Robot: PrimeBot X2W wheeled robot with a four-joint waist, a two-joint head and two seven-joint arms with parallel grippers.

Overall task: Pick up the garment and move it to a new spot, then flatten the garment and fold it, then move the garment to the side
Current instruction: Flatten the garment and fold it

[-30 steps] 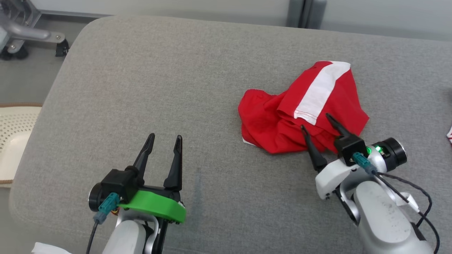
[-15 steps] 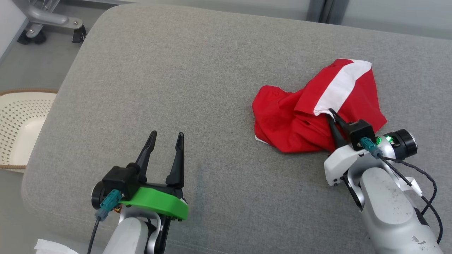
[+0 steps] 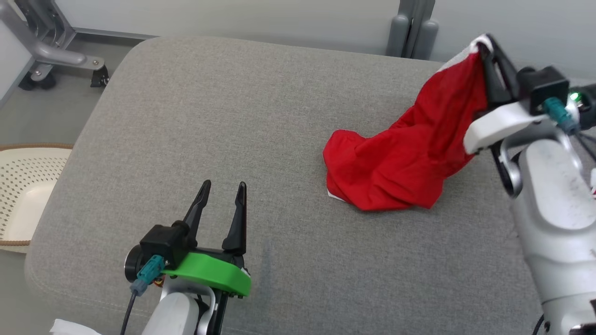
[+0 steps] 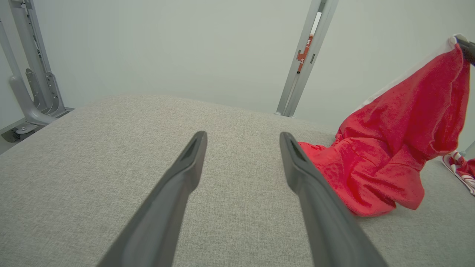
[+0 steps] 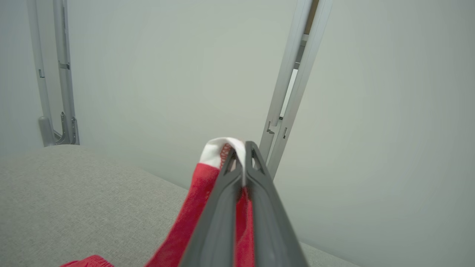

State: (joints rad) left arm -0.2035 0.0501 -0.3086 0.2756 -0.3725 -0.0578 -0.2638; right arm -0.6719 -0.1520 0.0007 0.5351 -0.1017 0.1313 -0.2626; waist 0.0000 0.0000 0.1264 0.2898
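Grey padded worktop (image 3: 233, 116): my right pincer (image 3: 486, 44) just clamped the garment (image 3: 409, 158) by its white hem and hoisted it, tail dragging, so relocation's begun; left pincer (image 3: 224, 184) gapes idle.

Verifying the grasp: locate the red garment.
Head view, right side: the red garment hangs from the right gripper, its lower end resting on the grey cushion.

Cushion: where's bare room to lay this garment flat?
The widest bare stretch of cushion lies between its far edge, the open left claw and the red garment. A narrower strip runs along the near edge, right of the left claw. The right side is crowded: the right claw holds the garment there, beside another red-white cloth.
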